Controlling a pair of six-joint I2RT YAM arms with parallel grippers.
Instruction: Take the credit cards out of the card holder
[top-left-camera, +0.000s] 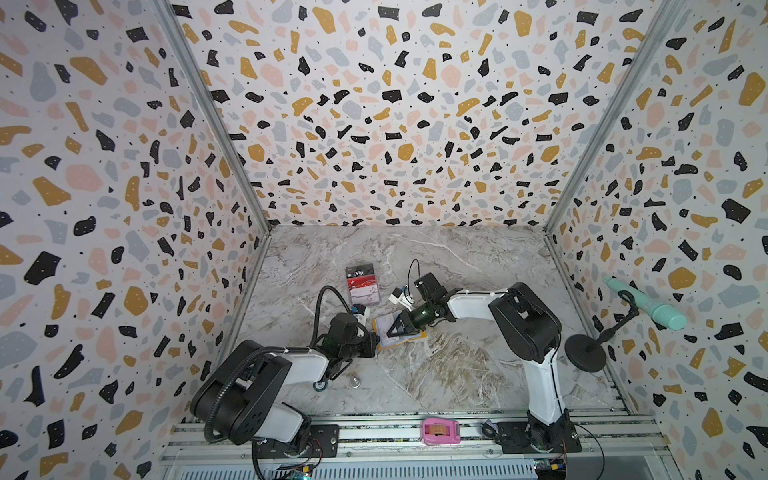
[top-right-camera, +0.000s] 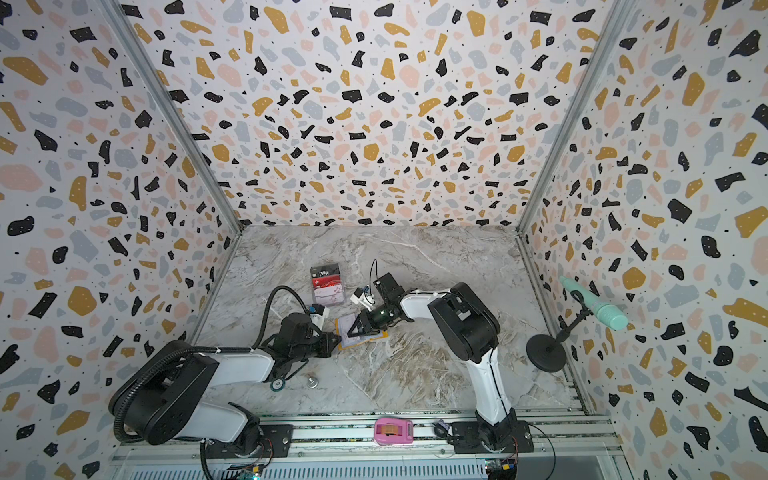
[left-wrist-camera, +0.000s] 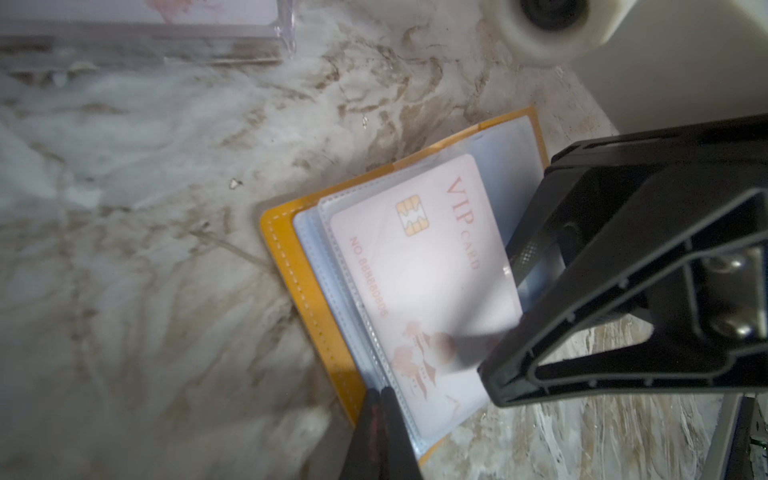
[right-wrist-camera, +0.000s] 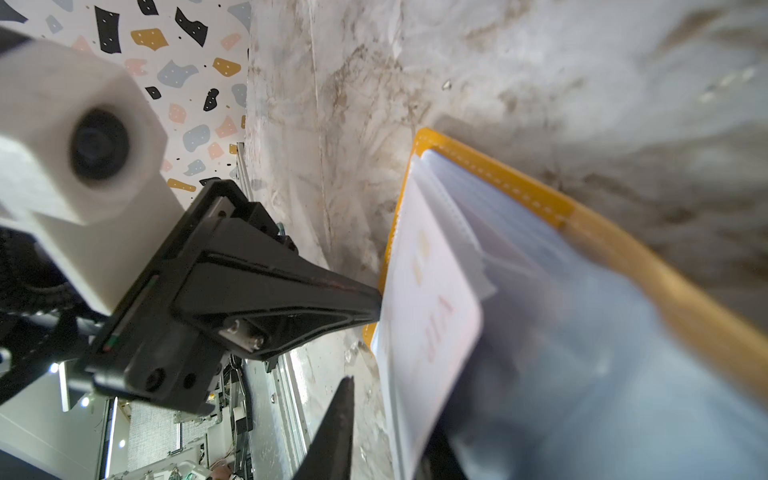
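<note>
The mustard-yellow card holder (top-left-camera: 417, 337) (top-right-camera: 379, 335) lies open on the marble table, its clear sleeves up. A white credit card (left-wrist-camera: 424, 270) with pink "VIP CARD" lettering sits in the top sleeve. My left gripper (top-left-camera: 377, 338) (left-wrist-camera: 380, 392) is shut on the sleeves' edge at the holder's near-left corner. From the right, my right gripper (top-left-camera: 390, 332) (right-wrist-camera: 390, 415) reaches over the holder, open, jaws straddling the card's sleeve edge. One finger (right-wrist-camera: 343, 415) stands clear of the sleeve; the other is hidden behind it. A dark red credit card (top-left-camera: 358, 277) stands in a clear acrylic stand (top-left-camera: 365, 296) behind.
A pink tape dispenser (top-left-camera: 441, 432) sits on the front rail. At the right wall stands a black round-based stand (top-left-camera: 586, 351) carrying a teal microphone (top-left-camera: 648, 303). A small metal bolt (top-left-camera: 354, 381) lies near the left arm. Terrazzo walls close three sides.
</note>
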